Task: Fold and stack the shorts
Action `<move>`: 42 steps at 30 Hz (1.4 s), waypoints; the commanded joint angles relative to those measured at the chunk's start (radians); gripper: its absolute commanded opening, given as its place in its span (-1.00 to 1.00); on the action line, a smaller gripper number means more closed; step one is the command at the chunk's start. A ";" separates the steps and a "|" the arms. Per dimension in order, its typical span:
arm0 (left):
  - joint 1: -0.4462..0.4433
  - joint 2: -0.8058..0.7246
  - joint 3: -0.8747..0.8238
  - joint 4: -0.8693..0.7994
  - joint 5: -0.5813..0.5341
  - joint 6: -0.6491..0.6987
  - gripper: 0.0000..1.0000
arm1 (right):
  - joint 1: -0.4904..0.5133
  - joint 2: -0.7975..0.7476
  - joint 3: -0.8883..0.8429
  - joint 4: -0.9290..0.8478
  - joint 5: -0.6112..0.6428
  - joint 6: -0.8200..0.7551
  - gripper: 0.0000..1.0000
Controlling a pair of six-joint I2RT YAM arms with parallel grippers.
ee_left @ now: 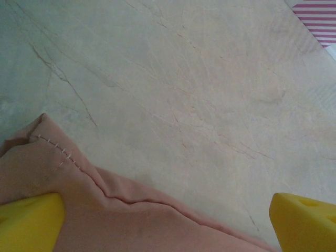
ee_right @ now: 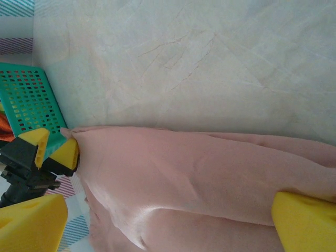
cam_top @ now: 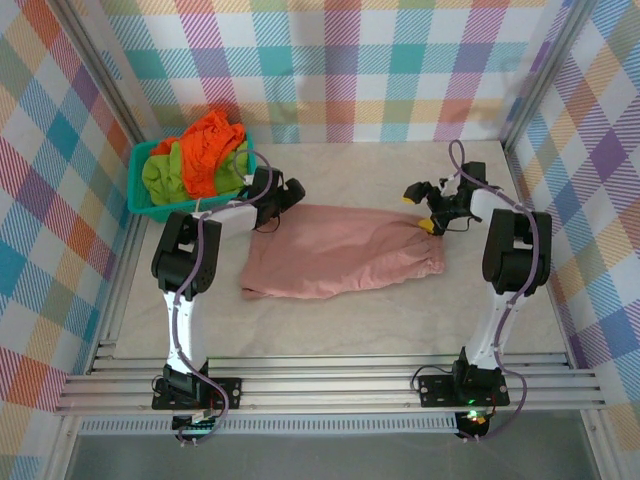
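Note:
The dusty pink shorts lie spread flat in the middle of the table. My left gripper hovers at their far left corner, open; its yellow fingertips straddle the hemmed pink edge. My right gripper is at the far right corner, also open, with pink cloth lying between its wide-set fingertips. The left gripper shows across the shorts in the right wrist view. The bright orange shorts and lime green shorts are heaped in the basket.
The teal mesh basket stands at the far left corner of the table, its wall close behind the left gripper. Plaid walls enclose the table on three sides. Pale bare tabletop lies in front of the shorts.

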 commanded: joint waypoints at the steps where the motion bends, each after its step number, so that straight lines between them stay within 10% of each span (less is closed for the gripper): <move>1: -0.013 -0.138 0.022 -0.013 -0.013 0.027 1.00 | -0.011 -0.136 -0.052 0.038 0.002 -0.005 0.99; 12: -0.124 -0.329 -0.102 -0.038 0.020 -0.008 1.00 | -0.011 -0.491 -0.411 0.077 -0.025 0.061 0.99; 33: -0.111 -0.187 -0.368 0.091 -0.114 -0.008 1.00 | -0.089 -0.371 -0.659 0.091 0.069 0.017 0.99; 42: -0.125 -0.367 -0.323 0.023 -0.067 0.020 1.00 | -0.088 -0.519 -0.618 0.072 0.059 -0.018 0.99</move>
